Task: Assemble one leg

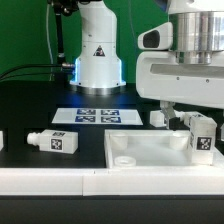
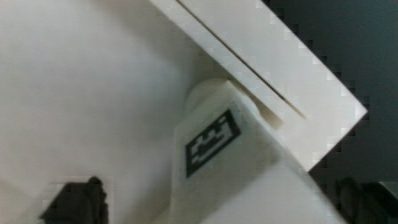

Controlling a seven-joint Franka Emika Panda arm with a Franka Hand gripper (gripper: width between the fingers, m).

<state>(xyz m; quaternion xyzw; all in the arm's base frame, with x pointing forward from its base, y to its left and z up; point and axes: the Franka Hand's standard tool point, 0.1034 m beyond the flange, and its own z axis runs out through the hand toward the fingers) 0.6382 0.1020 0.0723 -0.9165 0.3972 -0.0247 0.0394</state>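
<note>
A white leg (image 1: 201, 135) with a black-and-white tag stands upright at the exterior view's right corner of the flat white tabletop (image 1: 140, 150). My gripper (image 1: 188, 112) hangs right over it. In the wrist view the leg (image 2: 228, 140) lies between my two dark fingertips (image 2: 75, 202), on the tabletop (image 2: 89, 90) near its raised rim. There is a gap between that fingertip and the leg, so the jaws stand open around the leg. Another leg (image 1: 55, 141) lies on its side on the black table at the exterior view's left.
A third leg (image 1: 160, 117) lies behind the tabletop, and a further white piece (image 1: 2, 140) shows at the exterior view's left edge. The marker board (image 1: 95, 115) lies in front of the robot base (image 1: 98, 60). A white ledge (image 1: 60, 182) runs along the front.
</note>
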